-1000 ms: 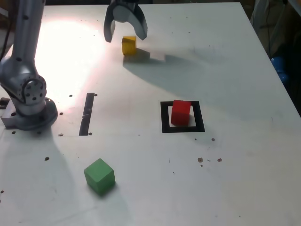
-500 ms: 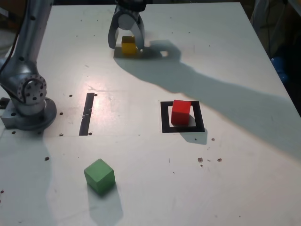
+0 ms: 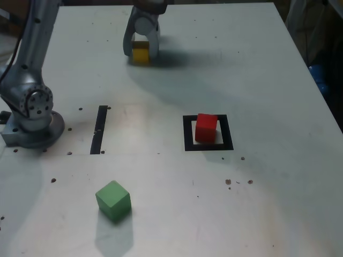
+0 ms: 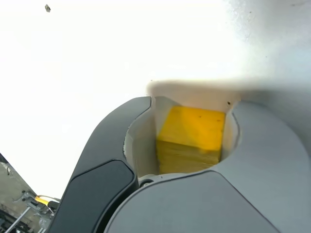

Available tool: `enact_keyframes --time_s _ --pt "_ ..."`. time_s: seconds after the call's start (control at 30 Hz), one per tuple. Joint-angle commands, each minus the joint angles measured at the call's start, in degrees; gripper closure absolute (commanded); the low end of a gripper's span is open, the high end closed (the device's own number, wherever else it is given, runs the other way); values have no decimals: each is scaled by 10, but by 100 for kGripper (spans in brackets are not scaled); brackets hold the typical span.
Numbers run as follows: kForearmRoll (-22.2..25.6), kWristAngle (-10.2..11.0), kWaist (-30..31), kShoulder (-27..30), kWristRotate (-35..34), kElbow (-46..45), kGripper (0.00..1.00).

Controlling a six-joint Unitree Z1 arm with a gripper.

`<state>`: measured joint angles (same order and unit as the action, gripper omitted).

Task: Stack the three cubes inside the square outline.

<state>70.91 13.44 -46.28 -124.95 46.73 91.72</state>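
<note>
Exterior view: yellow cube is seen at the far edge area of the surface, between the lowered fingers, which are curved around its sides. Red cube is set upright inside the square outline; nothing is stacked on it. Green cube is placed near the front, left of the outline, turned at an angle. Black strip is laid between the arm base and the outline. Wrist view: yellow cube is framed by the fingers, closed on its sides; it is gripped.
</note>
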Motion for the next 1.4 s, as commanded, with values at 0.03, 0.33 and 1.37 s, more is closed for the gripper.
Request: enact_keyframes --time_s 0.03,0.33,1.37 --pt "1 1 10 9 -4 -3 72" --pt "40 6 86 58 -49 -3 72" --pt "143 -106 451 87 -284 73 72"
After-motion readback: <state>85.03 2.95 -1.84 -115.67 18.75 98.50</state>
